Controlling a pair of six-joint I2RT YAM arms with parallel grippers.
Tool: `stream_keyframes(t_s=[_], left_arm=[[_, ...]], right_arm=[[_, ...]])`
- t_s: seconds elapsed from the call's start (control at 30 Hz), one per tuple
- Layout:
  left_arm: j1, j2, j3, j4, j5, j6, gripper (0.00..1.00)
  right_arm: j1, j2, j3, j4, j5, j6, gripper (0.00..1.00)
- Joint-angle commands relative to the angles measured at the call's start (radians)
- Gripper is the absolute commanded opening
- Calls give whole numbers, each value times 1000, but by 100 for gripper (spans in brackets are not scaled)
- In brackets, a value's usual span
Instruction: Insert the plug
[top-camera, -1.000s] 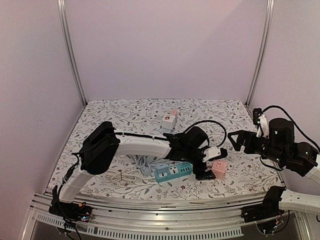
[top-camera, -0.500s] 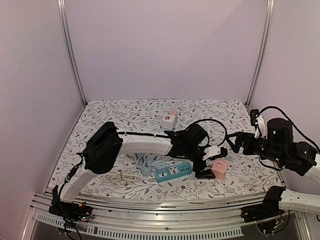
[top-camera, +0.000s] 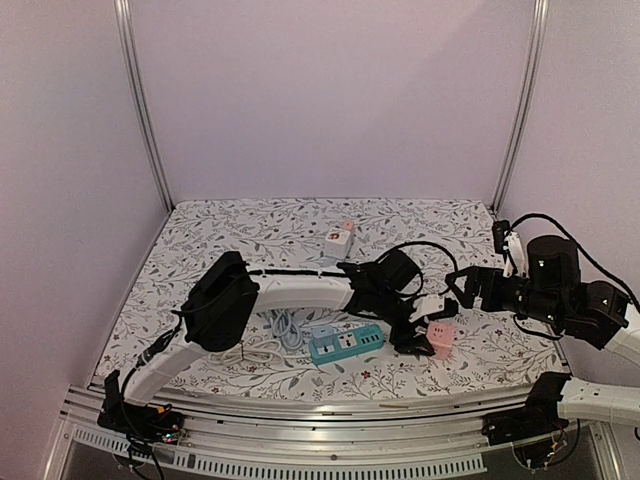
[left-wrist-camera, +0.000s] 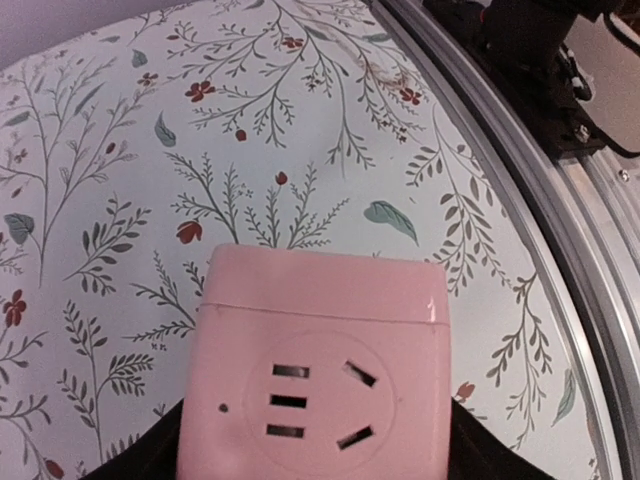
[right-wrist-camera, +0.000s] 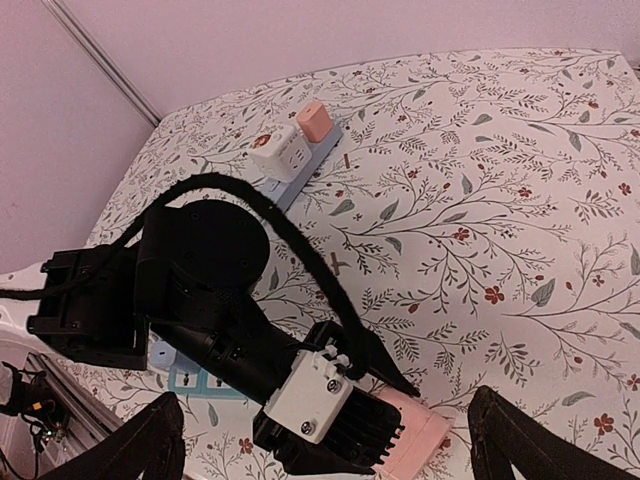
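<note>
- The cube (left-wrist-camera: 315, 370) is matte pink plastic with rounded edges. Its face has a shallow round recess with five slots and a small dot beside it.
- It lies on the cloth (top-camera: 250, 225), a pale sheet printed with thin grey branches, teal leaves and small red flowers.
- The cube sits just right of the strip (top-camera: 346, 344), a flat teal bar with white sockets. The two lie apart.
- The left gripper (top-camera: 422, 336) is black with a white block at its wrist, and one finger has a ribbed pad.
- Its jaws stand wide on either side of the cube. Whether they press on it cannot be told, as the left wrist view shows only dark edges at the cube's lower corners.
- The cube's lower part is cut off in that view. From the right wrist, the left gripper covers only part of it.
- The right gripper (top-camera: 465, 285) hovers near the cube on its right, jaws spread wide and holding nothing.
- A white cable (top-camera: 282, 328) lies coiled left of the strip, partly under the left arm.
- A back strip (top-camera: 338, 238) carries a white block and a pink one, well apart from the rest.
- A black cable (right-wrist-camera: 290, 230) arches over the left wrist.
- A ridged aluminium rail (left-wrist-camera: 600, 300) borders the cloth.
</note>
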Motion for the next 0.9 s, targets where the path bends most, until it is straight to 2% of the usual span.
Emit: stream_keyframes(t_s=[0.0,0.17,0.3,0.37,0.47,0.6,0.87], left_arm=[[11,-12,-15,-52,29,16,62],[10,-88,-140,18,14,9,60],[10,-102,-167,31,17,1,59],[10,-100,-171,31,18,-4,49],[10,-118,-192,39,25,-19,21],[11,-195,-298,107,32,-43,0],[32,-368,-527,269,85,-119,0]], right_arm=[[3,-8,4,8,-12,-13,98],[3,-6,-3,11,-5,-14,98],[3,-4,-3,11,-10,-13,98],[3,-4,-3,11,-10,-13,98],[3,-4,-3,13,-11,-13,98],[4,-2,-3,16,-13,-12,98],[3,8,8,18,-21,-11,99]])
